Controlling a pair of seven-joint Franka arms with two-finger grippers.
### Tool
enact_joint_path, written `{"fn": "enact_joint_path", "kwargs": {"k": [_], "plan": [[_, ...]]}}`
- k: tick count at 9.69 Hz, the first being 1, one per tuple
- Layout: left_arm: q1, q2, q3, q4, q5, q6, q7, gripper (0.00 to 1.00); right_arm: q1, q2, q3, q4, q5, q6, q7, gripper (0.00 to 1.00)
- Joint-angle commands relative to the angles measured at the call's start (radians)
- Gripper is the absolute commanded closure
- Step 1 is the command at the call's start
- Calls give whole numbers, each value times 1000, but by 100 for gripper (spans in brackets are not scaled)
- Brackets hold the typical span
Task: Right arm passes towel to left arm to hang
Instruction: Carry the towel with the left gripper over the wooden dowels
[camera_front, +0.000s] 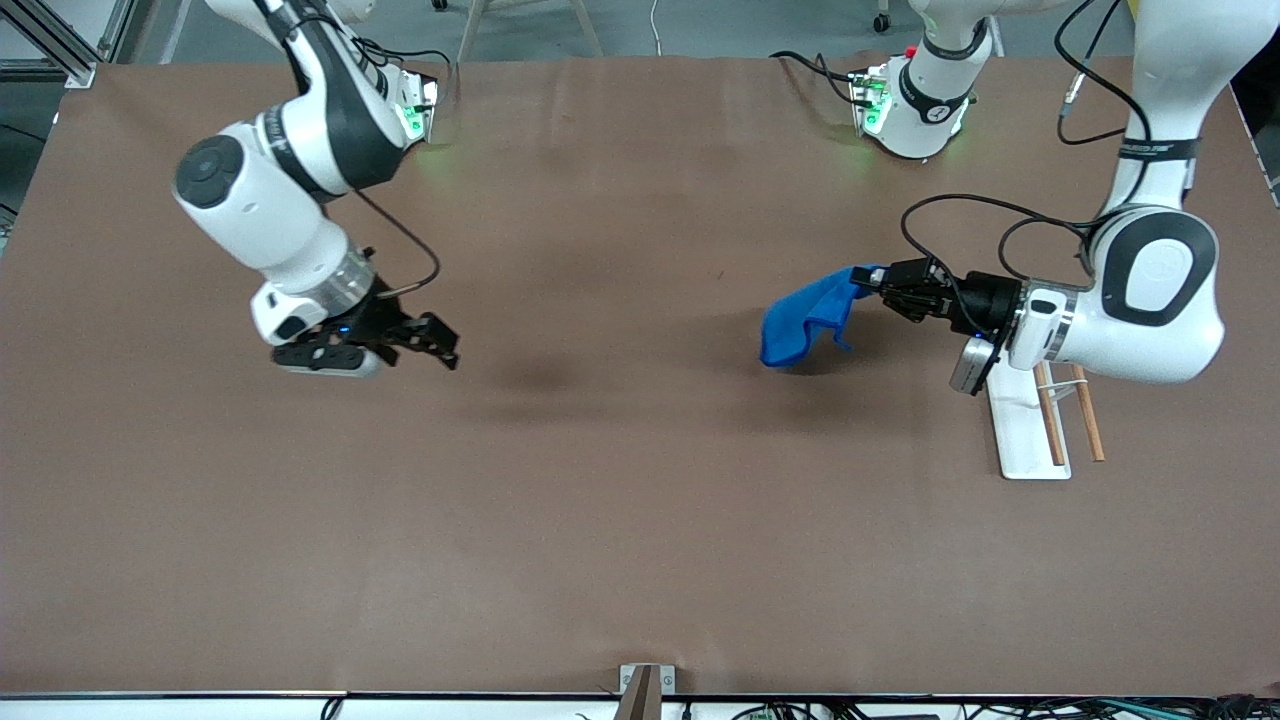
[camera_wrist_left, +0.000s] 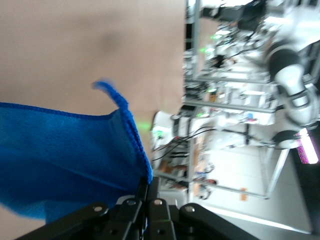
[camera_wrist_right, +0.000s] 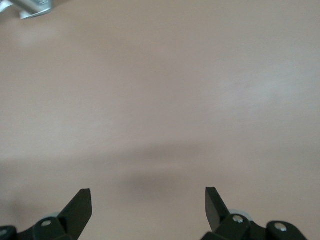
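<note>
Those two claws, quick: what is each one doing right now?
Left gripper: closed, holding the blue towel by one edge, up in the air.
Right gripper: open, holding nothing, over the bare table.

A robotics lab is indicated. Two white arms, the right arm (camera_front: 270, 200) and the left arm (camera_front: 1150, 280), are mounted at the upper edge of a brown covered table (camera_front: 640, 520). Aluminium framing (camera_front: 60, 45) is seen at upper left. In the left wrist view, metal racks (camera_wrist_left: 225, 100), cables and more robot hardware (camera_wrist_left: 292, 85) are shown at right.
</note>
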Motion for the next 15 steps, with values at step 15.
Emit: {"fn": "enact_joint_path", "kwargs": {"k": [15], "plan": [[31, 12, 321, 270, 627, 233, -365, 100, 0, -129, -410, 509, -109, -734, -350, 0]]}}
